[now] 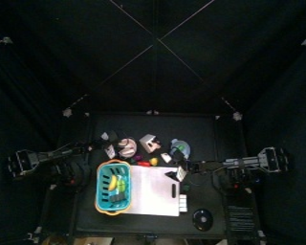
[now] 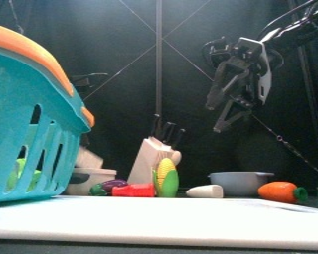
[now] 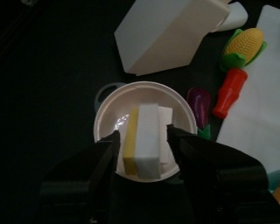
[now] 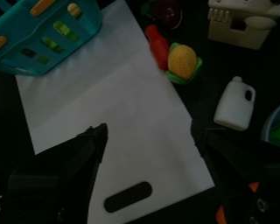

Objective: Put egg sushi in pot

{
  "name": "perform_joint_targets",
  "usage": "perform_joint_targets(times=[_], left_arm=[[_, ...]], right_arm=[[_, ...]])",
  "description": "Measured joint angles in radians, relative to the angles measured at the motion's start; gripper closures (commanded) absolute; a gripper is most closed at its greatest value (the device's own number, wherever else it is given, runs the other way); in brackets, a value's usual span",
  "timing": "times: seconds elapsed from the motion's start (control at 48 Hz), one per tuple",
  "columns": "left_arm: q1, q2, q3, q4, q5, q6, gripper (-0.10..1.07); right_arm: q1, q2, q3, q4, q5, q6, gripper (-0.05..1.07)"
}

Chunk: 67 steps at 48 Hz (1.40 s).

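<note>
In the left wrist view, my left gripper (image 3: pixel 146 156) is shut on the egg sushi (image 3: pixel 149 138), a yellow and white block. It holds the sushi just over the open mouth of the small round white pot (image 3: pixel 122 98). In the top view the pot (image 1: pixel 126 148) stands at the back left of the table, with the left arm reaching to it. In the front view the teal basket hides the left gripper. My right gripper (image 4: pixel 149 153) is open and empty above the white cutting board (image 4: pixel 108 105). It hangs high at the right in the front view (image 2: pixel 235 94).
A teal basket (image 1: pixel 114 189) with yellow items stands at the front left, large in the front view (image 2: pixel 29 129). A white knife block (image 3: pixel 171 35), corn (image 3: pixel 241 45), a red bottle (image 3: pixel 230 92) and a purple item (image 3: pixel 198 101) lie near the pot. A white bottle (image 4: pixel 236 101) and a grey bowl (image 2: pixel 238 182) are at the right.
</note>
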Motion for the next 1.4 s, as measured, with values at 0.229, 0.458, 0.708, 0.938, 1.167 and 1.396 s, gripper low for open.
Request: perform_joint_targets(times=[0.229, 0.458, 0.708, 0.938, 1.167, 1.396], left_arm=[[0.000, -0.005, 0.002, -0.028, -0.011, -0.002, 0.09], [-0.003, -0.034, 0.005, -0.106, -0.046, -0.005, 0.09], [-0.055, -0.100, 0.044, -0.130, -0.129, 0.003, 0.09], [-0.092, -0.201, 0.101, -0.091, -0.298, 0.002, 0.09], [-0.127, -0.224, 0.104, -0.152, -0.347, -0.017, 0.09], [-0.150, -0.221, 0.066, -0.141, -0.275, -0.014, 0.09]], right_arm=[[0.002, 0.002, 0.000, 0.000, 0.000, 0.002, -0.02], [0.002, 0.009, 0.002, 0.000, 0.000, 0.002, -0.02], [0.000, 0.011, 0.002, 0.000, 0.000, 0.002, -0.02], [0.000, 0.011, 0.002, -0.002, -0.002, 0.000, -0.02], [-0.002, 0.012, 0.002, -0.002, -0.002, 0.000, -0.02], [-0.002, 0.014, -0.002, 0.000, 0.000, 0.000, -0.02]])
